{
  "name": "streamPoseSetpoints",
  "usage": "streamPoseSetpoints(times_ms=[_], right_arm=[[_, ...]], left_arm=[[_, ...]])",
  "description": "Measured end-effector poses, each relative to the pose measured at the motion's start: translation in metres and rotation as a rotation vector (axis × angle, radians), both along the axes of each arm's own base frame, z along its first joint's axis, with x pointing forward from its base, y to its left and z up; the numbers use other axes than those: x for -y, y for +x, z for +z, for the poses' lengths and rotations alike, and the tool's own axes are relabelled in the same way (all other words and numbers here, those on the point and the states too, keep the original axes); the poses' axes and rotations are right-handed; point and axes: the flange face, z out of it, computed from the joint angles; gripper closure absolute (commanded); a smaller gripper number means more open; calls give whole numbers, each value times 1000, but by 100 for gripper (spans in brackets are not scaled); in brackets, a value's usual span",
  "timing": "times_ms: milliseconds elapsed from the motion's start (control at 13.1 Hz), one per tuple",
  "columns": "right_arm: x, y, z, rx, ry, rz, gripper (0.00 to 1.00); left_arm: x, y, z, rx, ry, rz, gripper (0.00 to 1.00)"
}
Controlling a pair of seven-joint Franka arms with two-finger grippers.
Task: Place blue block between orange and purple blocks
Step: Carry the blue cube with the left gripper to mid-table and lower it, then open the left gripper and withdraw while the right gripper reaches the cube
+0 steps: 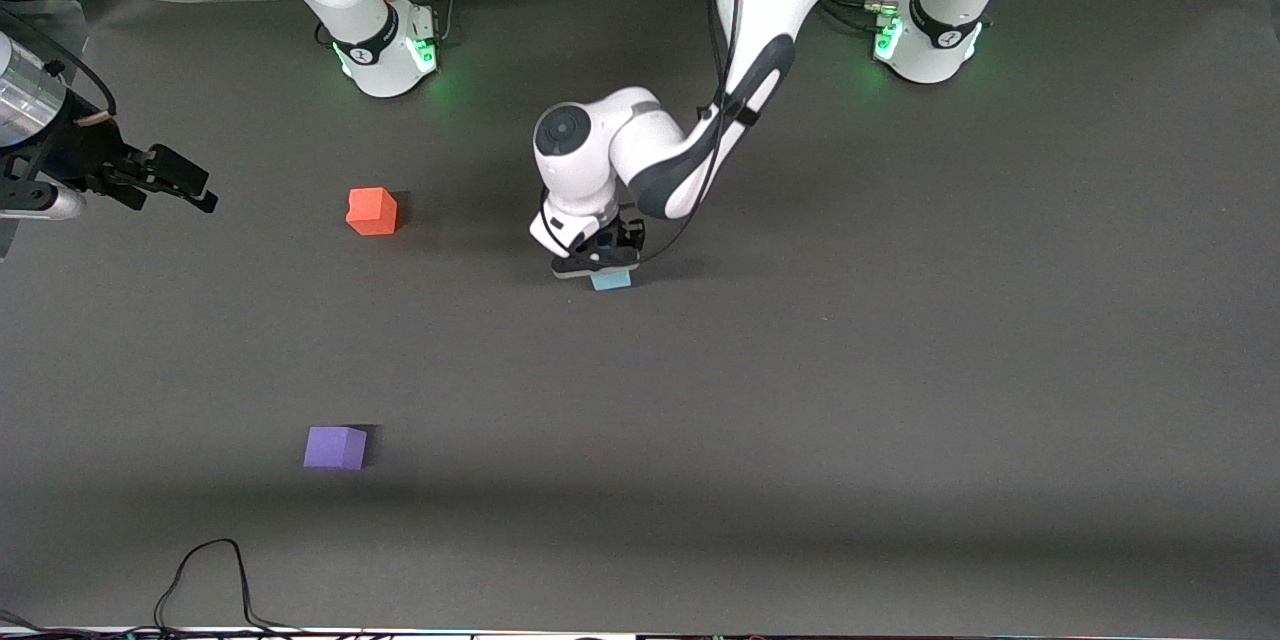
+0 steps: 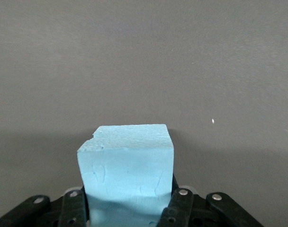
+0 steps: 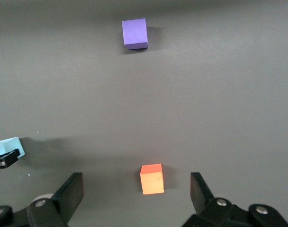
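My left gripper (image 1: pixel 598 262) is down at mid-bench, clamped on the blue block (image 1: pixel 611 280). In the front view my wrist and gripper body cover most of the block; only its lower edge pokes out beneath. In the left wrist view the blue block (image 2: pixel 126 175) sits between my fingers (image 2: pixel 178 208), one pressed to each side face, its bottom cut off by the frame edge. One top corner looks chipped. Can't tell whether the block rests on the bench or is lifted just off it.

Landmark = orange block (image 1: pixel 372 211). It sits on the bench (image 1: pixel 900 370), well apart from the blue block, toward the right arm's end and slightly farther from the front cam. The purple block (image 1: pixel 335 447) lies well apart from the orange one and much nearer the front cam, roughly in line w/ it.

My right gripper (image 1: pixel 175 182) waits up in the air at the right arm's end of the bench, partly cut off at the frame edge. Right wrist view shows its fingers (image 3: pixel 70 194) spread wide, nothing between them, w/ the orange block (image 3: pixel 152 178) below, the purple block (image 3: pixel 135 33) further out, and a sliver of blue block (image 3: pixel 9 146) at the frame's edge.
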Motion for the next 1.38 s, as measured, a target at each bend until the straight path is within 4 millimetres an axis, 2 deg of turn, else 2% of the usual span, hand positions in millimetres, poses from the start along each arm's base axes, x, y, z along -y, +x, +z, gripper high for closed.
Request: streamPoseSetpoints(times_ms=[76, 153, 229, 458, 611, 764, 917, 993, 1146, 1222, 1375], right_arm=[[0, 0, -2, -3, 0, 0, 0], [0, 1, -3, -6, 0, 0, 0], [0, 1, -5, -9, 0, 0, 0], [0, 1, -9, -12, 0, 0, 0], [0, 1, -10, -13, 0, 1, 0], [-2, 2, -11, -15, -1, 5, 0], [-10, 3, -13, -17, -2, 26, 0], [-21, 4, -13, -16, -2, 48, 0], [-52, 7, -17, -20, -4, 108, 0], [-73, 12, -21, -23, -6, 146, 0], [-123, 27, -32, -26, -13, 231, 0]], left_arm=[[-1, 2, -8, 2, -1, 2, 37], [-1, 3, -8, 4, -3, 3, 6], [0, 5, -6, 8, -7, 6, 0], [-2, 9, -4, 12, -9, 11, 0], [-4, 19, 13, 19, -10, 27, 0], [-15, 39, 47, 25, -9, 60, 0], [-40, 69, 106, 23, -46, 108, 0], [-62, 88, 143, 1, -77, 115, 0], [-135, 130, 210, -70, -101, 103, 0], [-184, 153, 235, -100, -99, 97, 0], [-290, 194, 265, -136, -94, 88, 0]])
